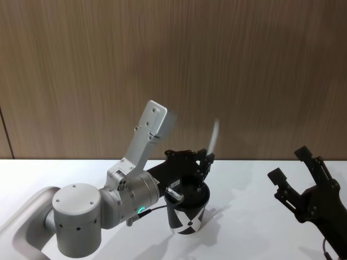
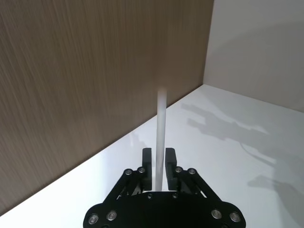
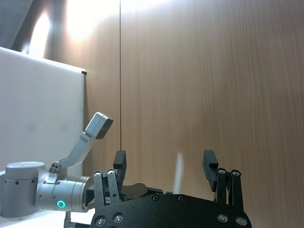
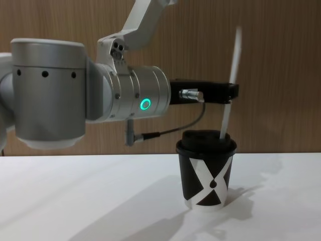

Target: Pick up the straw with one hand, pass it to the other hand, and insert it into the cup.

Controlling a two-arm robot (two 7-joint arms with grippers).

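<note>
We judge the straw (image 4: pixel 231 75) to be very light, thin-walled and easily bent or crushed, so it wants a gentle pinch low on its length, close to the lid, to keep the tip from wandering. Our left end effector (image 4: pixel 228 93), on the silver arm with the green light, is opening around the straw at about mid-length, just above the cup (image 4: pixel 206 173); in the left wrist view there is a gap between it and one finger. The straw stands nearly upright, leaning slightly, and its lower end meets the black domed lid (image 4: pixel 205 139) at the right side of the top; we cannot tell how far it has gone in. The cup stands upright on the white table (image 4: pixel 90 196); its contents are hidden. Our right end effector (image 1: pixel 295 176) waits well apart at the right, spread wide and empty.
</note>
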